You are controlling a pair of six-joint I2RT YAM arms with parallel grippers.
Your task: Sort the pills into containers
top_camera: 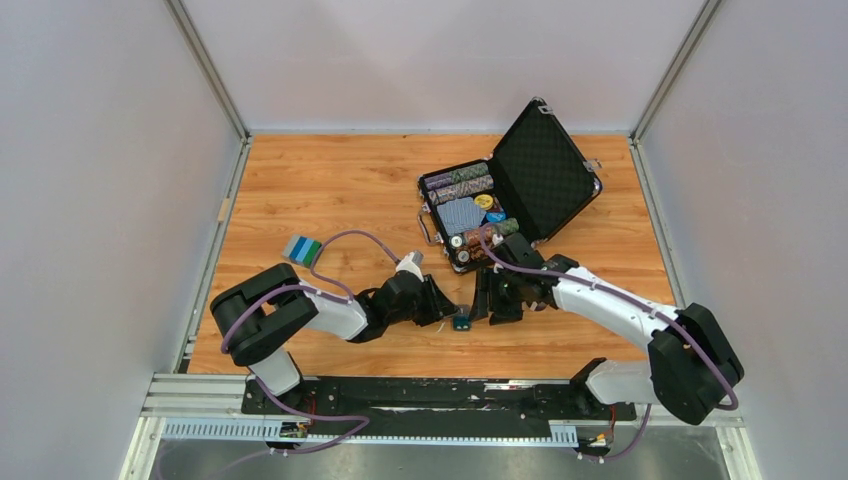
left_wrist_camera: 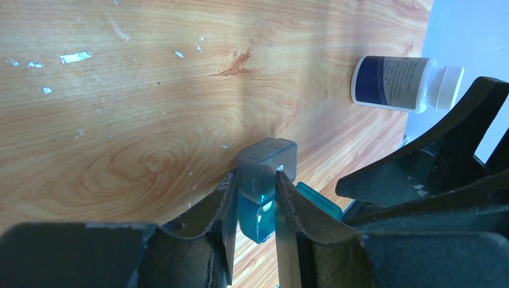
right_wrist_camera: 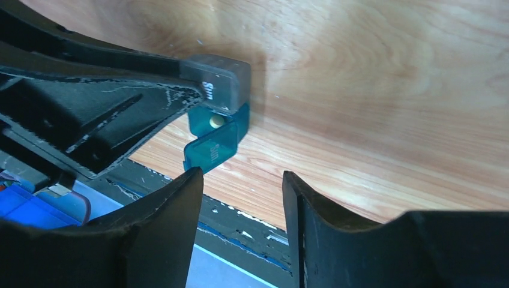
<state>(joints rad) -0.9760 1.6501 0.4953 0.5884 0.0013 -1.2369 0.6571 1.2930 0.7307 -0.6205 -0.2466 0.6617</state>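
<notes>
My left tool (left_wrist_camera: 255, 180) is clamped on the pill box (left_wrist_camera: 267, 157). Its two fingers press the side walls so the box cannot skate across the tabletop (left_wrist_camera: 120, 90) while it gets loaded. I judge that to be the whole reason for the grip: the box looks light, and a pill pushed in would otherwise shove it away. The box sits right at the fingertips. A grey cell pokes out past them, and a teal cell touching it sits deeper between the fingers. The teal cell's lid (right_wrist_camera: 210, 153) is swung open toward my right tool (right_wrist_camera: 241, 177), clear of the mouth, and one pale pill (right_wrist_camera: 212, 122) lies inside.

My right tool has its jaws apart with nothing between them. It faces the left tool across the box. The open lid is just beyond its left fingertip, near it but not touching as far as I can tell. Well away from the left tool, a white-capped bottle (left_wrist_camera: 399, 83) lies on its side on the tabletop.
</notes>
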